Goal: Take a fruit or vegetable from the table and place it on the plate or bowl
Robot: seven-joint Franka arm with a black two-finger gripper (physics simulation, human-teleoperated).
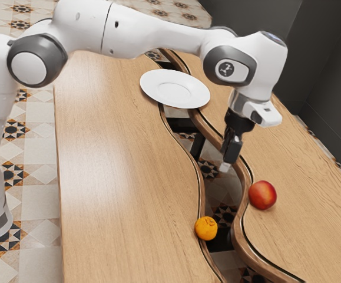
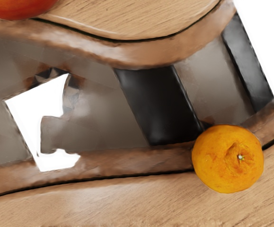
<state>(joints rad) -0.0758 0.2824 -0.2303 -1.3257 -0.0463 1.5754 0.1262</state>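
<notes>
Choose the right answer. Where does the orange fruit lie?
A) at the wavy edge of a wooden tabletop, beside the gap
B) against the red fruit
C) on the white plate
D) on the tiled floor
A: the orange fruit rests on the wooden tabletop right at its wavy edge beside the gap, well apart from the white plate and the red fruit.

Exterior view: elevated camera beside the arm (image 1: 158, 32), looking down across the table (image 1: 111, 177). Wrist view: close, facing downward. Shared: the orange (image 1: 206, 228), the table gap (image 1: 217, 194).
</notes>
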